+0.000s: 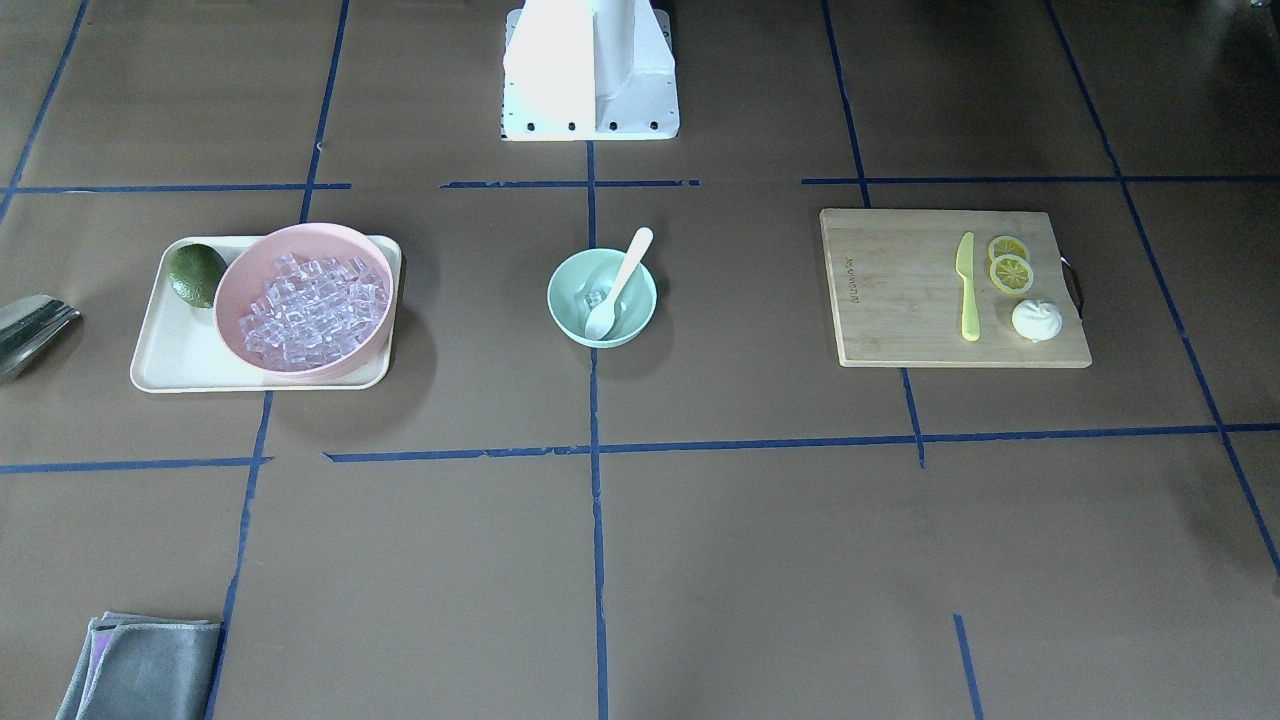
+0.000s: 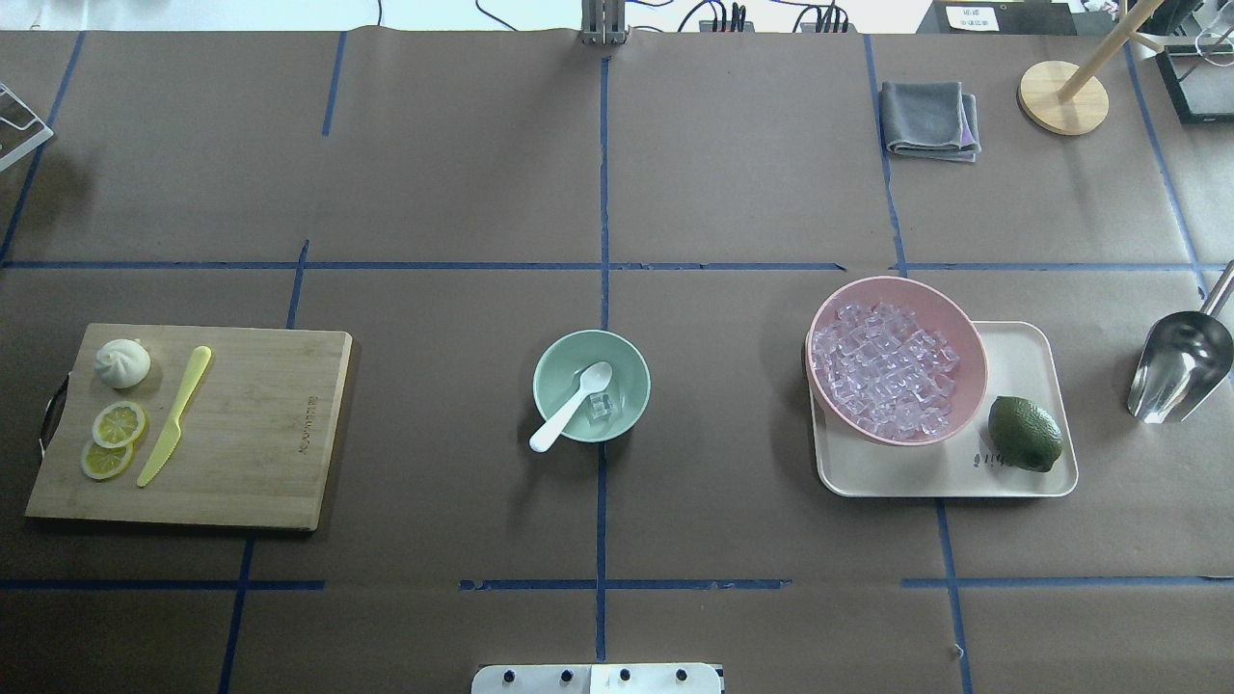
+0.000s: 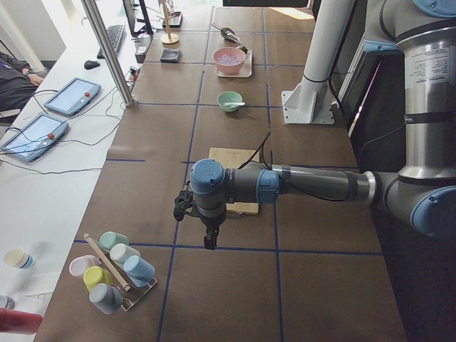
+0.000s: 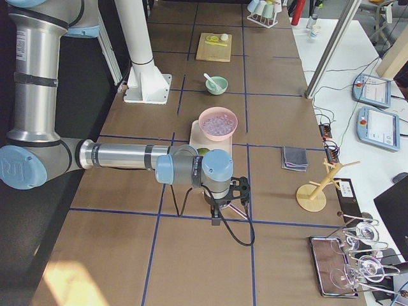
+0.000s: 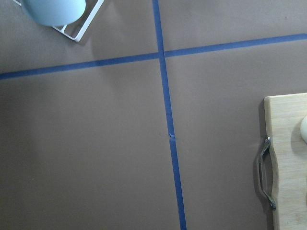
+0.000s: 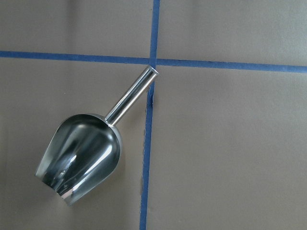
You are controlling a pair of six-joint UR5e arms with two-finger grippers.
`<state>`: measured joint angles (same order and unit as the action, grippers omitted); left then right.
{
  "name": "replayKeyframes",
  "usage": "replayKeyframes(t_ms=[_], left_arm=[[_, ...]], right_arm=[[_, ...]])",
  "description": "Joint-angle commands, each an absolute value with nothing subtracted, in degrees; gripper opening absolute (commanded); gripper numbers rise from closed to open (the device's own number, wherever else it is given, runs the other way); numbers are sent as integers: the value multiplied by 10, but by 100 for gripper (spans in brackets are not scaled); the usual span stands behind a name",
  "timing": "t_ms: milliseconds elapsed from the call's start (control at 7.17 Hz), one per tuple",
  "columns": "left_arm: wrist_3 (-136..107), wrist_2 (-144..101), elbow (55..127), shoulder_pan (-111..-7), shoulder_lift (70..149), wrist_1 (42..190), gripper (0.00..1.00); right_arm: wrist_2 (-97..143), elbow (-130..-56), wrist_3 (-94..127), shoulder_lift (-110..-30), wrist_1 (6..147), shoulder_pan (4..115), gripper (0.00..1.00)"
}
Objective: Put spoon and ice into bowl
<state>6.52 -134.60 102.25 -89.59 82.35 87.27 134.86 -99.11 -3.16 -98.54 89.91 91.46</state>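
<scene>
Where ice [image 2: 600, 406] (one cube) lies, the spoon [image 2: 569, 414] rests in the bowl [image 2: 629, 371].

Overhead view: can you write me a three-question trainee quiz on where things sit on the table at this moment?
1. True or false: the spoon rests with its scoop inside the mint-green bowl and its handle sticks out over the rim.
2. Where is most of the ice? A) on the wooden board; B) in the pink bowl; C) in the metal scoop.
3. How many lemon slices lie on the cutting board?

Key: 1 true; 2 B; 3 two.
</scene>
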Motion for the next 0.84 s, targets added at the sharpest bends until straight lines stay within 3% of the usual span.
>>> replayKeyframes(t_ms=[0,698], left_arm=[[65,-1349,1024,-896,824,882,100],[66,-1346,1016,-896,823,883,100]], right_arm=[[1348,-993,-25,-988,888,914,100],[1351,-992,-23,-989,887,911,100]])
